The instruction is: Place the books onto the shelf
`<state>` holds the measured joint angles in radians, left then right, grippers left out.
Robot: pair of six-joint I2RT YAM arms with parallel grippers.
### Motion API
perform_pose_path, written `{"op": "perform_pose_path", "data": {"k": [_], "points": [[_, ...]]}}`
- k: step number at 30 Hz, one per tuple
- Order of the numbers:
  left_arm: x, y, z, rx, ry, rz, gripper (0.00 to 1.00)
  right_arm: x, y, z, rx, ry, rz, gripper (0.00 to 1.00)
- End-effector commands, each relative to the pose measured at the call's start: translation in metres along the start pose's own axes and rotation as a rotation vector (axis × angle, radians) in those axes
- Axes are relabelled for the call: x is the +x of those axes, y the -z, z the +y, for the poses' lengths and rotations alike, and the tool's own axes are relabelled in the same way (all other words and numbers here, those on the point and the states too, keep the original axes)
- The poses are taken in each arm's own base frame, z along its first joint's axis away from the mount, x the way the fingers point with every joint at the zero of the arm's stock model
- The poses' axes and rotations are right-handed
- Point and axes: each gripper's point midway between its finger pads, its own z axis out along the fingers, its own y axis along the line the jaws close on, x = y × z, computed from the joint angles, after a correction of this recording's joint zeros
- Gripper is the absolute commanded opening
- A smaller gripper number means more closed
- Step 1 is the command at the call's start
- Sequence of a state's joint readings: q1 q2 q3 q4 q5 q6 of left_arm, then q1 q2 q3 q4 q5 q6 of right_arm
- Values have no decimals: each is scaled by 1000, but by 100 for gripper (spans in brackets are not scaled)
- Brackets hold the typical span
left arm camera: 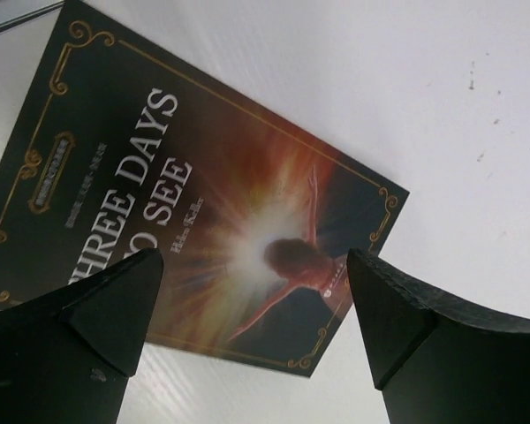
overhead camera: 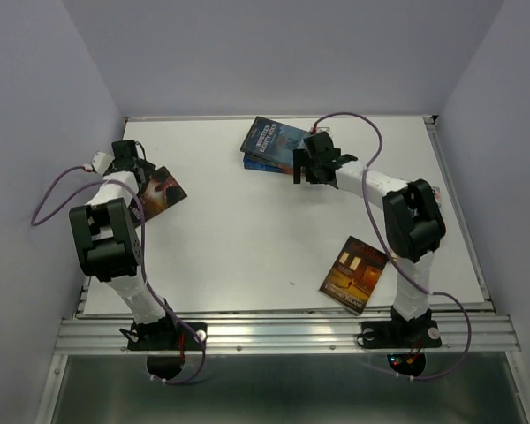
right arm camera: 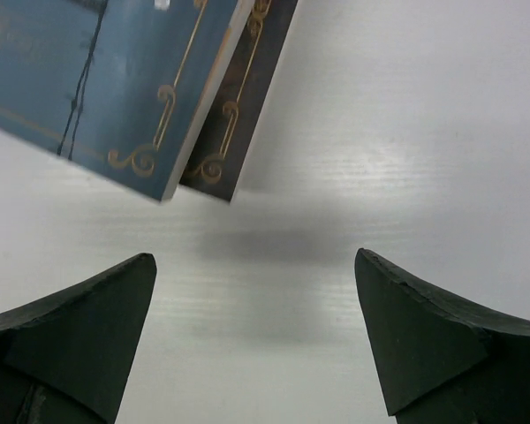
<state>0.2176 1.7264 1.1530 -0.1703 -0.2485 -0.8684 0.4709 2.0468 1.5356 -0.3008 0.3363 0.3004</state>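
None of the books (overhead camera: 353, 274) is shelved yet: the left gripper (left arm camera: 252, 300) gapes empty over the dark book (left arm camera: 203, 194) well left of the blue stack (overhead camera: 272, 146), the right gripper (right arm camera: 256, 300) gapes empty just beside that stack.

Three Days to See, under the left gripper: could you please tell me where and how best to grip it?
Three Days to See lies flat and thin on the table, so I would bring the open left gripper in low from the table's middle and pinch the short edge facing there.
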Motion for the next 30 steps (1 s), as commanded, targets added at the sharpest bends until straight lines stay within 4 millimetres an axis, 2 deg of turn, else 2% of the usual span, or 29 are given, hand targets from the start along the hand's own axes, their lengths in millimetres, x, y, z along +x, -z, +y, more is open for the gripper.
{"op": "perform_pose_path", "data": {"k": [1,2,3,6,7,13,17,20,22,27,28,30], "points": [[0,-16,1,-68,-64,23,95,-33,52,24,-214,-58,-95,100],[11,-26,3,-75,-79,56,93,-21,56,23,-235,-57,-78,100],[14,-28,-4,-52,-88,78,91,-29,71,29,-289,-65,-108,100],[28,-38,0,-70,-115,117,86,-22,84,28,-320,-71,-106,100],[35,-38,1,-74,-123,135,84,-27,94,27,-332,-76,-123,100],[70,-30,30,-129,-214,250,83,-29,121,11,-309,-117,-170,100],[88,-26,47,-164,-291,280,83,-29,134,0,-286,-135,-197,100],[110,-26,61,-188,-350,327,83,-24,138,-5,-275,-138,-199,100],[126,-20,64,-178,-398,363,83,-26,145,-10,-265,-148,-216,100],[147,-3,69,-148,-451,403,83,-27,157,-21,-239,-163,-251,100],[162,5,71,-136,-475,433,85,-30,162,-23,-238,-173,-265,100],[165,18,68,-140,-524,388,84,-29,165,-26,-232,-177,-272,100]]}}
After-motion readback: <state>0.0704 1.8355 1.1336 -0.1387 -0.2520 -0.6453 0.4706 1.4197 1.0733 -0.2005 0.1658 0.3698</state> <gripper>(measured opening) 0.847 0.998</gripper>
